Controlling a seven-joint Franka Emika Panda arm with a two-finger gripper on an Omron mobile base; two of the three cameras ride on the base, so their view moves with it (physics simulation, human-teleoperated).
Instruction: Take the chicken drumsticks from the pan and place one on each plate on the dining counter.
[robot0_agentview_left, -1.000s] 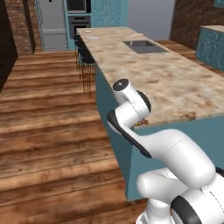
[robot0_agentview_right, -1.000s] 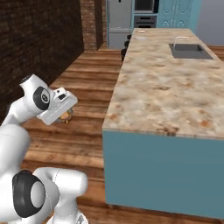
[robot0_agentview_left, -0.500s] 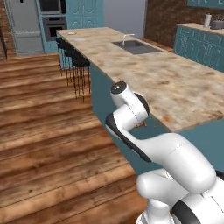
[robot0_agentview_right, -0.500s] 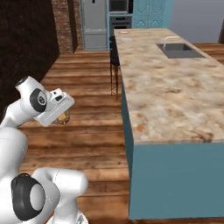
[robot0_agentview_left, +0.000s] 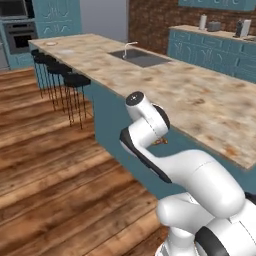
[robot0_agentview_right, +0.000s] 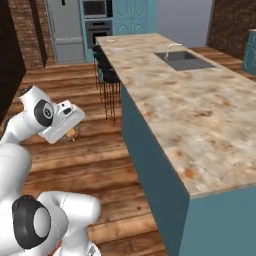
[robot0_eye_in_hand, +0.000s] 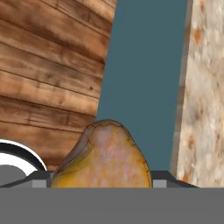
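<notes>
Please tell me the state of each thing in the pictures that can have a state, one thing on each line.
gripper: shut on the chicken drumstick, carried beside the island, above the wood floor.
chicken drumstick: held between the fingers, off any surface.
dining counter: near end of the top bare.
sink: faucet upright; no running water visible.
bar stools: standing upright along the counter.

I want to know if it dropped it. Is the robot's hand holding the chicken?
Yes, holding. The gripper is shut on the chicken drumstick, which sits between its fingertips, above the wooden floor.
</notes>
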